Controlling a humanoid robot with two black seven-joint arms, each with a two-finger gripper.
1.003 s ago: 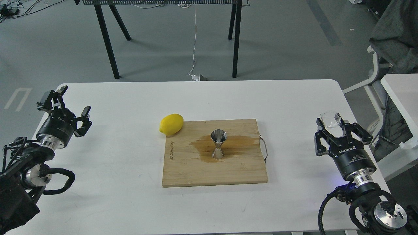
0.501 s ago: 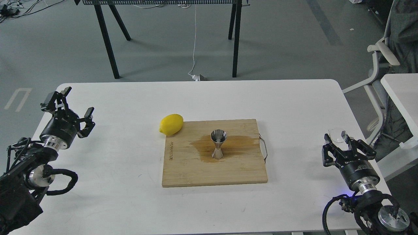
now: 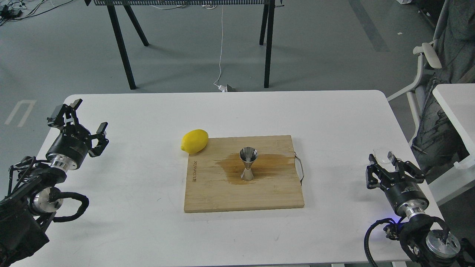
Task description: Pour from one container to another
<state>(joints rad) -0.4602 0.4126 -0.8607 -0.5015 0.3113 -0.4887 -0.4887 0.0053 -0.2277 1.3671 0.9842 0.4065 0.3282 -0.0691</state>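
Observation:
The steel jigger [image 3: 248,163] stands upright in the middle of the wooden cutting board [image 3: 207,193], inside a brown wet stain [image 3: 271,163]. Far to the right, close to the table's right edge, is the small clear glass cup [image 3: 383,155]. It sits low over the table between the fingertips of my right gripper [image 3: 386,159], which looks shut on it. Whether the cup touches the table I cannot tell. At the table's left edge, well away from the board, my left gripper [image 3: 87,115] is open with nothing in it.
A yellow lemon [image 3: 195,141] lies on the white table [image 3: 148,230] against the board's far left corner. A metal handle [image 3: 300,168] sticks out from the board's right side. A white chair [image 3: 423,74] and a second table [image 3: 456,107] stand beyond the right edge.
My right gripper has come down and back toward the table's right edge with the glass cup in it, then almost stopped. The left gripper shifted slightly. The jigger and lemon have not moved.

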